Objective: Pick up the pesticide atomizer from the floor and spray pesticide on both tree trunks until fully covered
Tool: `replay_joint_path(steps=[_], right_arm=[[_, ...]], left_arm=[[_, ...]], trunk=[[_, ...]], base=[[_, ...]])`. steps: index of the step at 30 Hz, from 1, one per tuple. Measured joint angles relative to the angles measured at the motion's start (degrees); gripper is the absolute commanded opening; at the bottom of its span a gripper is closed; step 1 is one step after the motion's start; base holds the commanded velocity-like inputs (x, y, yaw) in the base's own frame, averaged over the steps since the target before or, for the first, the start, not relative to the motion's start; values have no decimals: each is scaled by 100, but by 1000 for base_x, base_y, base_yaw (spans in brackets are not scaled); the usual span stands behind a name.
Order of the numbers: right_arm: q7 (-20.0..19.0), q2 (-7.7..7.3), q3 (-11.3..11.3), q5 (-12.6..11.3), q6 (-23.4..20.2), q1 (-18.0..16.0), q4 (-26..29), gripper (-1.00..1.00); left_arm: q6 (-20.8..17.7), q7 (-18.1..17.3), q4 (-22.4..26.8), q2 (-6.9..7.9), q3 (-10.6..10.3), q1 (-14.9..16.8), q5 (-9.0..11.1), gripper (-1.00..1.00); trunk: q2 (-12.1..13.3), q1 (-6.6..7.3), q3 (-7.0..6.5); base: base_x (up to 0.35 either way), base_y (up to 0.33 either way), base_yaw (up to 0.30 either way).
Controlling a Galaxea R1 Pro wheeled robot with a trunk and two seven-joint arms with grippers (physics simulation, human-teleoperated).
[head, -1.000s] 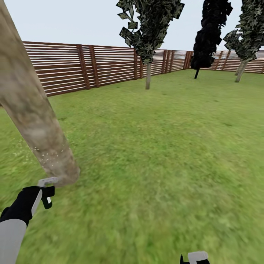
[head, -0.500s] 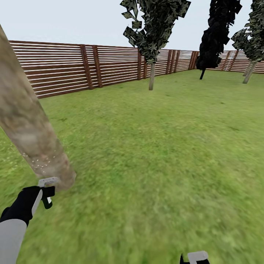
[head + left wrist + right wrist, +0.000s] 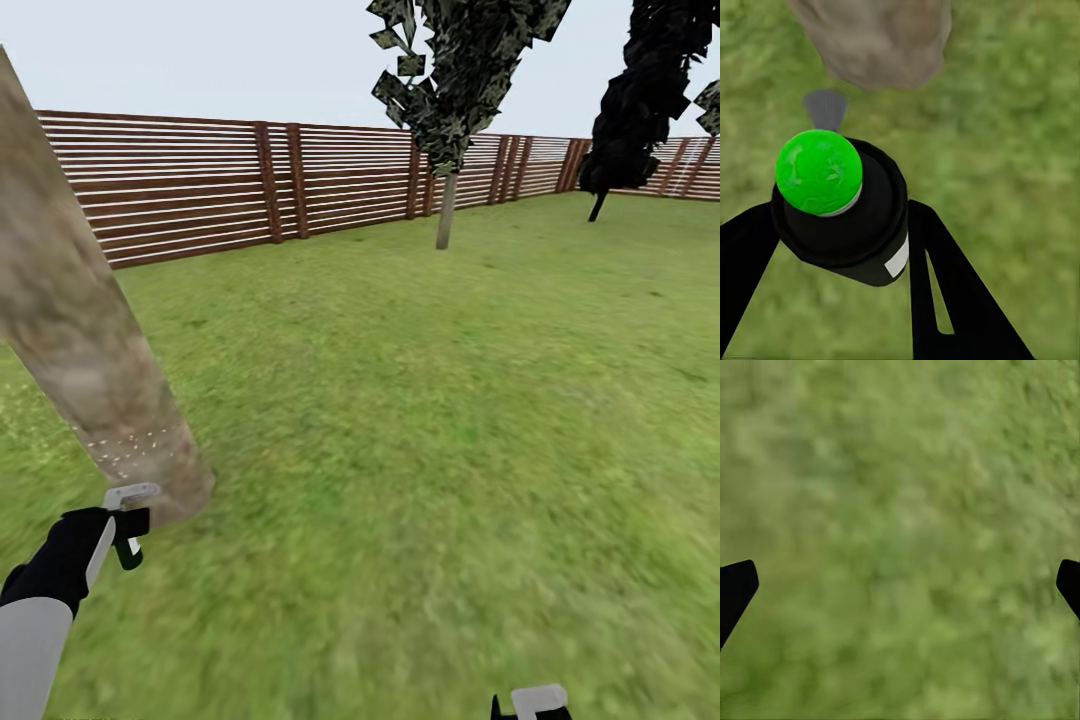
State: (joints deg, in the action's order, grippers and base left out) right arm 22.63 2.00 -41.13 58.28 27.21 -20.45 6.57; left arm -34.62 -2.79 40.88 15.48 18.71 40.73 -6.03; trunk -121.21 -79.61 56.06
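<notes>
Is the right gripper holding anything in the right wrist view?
No: the right gripper has its two fingers spread wide apart, with nothing but grass between them.

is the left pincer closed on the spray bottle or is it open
Closed on it: in the left wrist view the left pincer has both black fingers pressed against the dark pesticide atomizer.

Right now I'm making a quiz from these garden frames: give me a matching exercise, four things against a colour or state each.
Things:
1. atomizer
2. near trunk
3. right gripper
4. fence

States:
a. brown slats
b. open over grass
c. clamped between black fingers, green top
d. white speckles low down

Pairs: 1-c, 2-d, 3-b, 4-a
</notes>
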Motion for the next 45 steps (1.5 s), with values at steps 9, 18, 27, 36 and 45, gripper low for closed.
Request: replay_joint_path(steps=[9, 18, 27, 36, 45], right_arm=[[0, 0, 0, 0, 1, 1, 5, 100], [0, 0, -6, 0, 0, 0, 4, 100], [0, -4, -9, -1, 1, 1, 5, 100], [8, -9, -13, -1, 0, 0, 4, 100], [0, -9, -9, 0, 1, 1, 3, 100]], left_arm=[[2, -1, -3, -7, -8, 2, -15, -100], [-19, 25, -10, -6, -33, 0, -8, -100], [-152, 885, -16, -50, -27, 74, 41, -100], [-345, 672, -8, -135, -31, 62, 49, -100], [-688, 28, 107, 296, -23, 357, 2, -100]], trunk=[[0, -2, 0], [0, 0, 0], [0, 0, 0], [0, 0, 0], [0, -2, 0]], base=[[53, -263, 39], [101, -261, 245], [213, -225, 178], [182, -204, 117], [9, -8, 68]])
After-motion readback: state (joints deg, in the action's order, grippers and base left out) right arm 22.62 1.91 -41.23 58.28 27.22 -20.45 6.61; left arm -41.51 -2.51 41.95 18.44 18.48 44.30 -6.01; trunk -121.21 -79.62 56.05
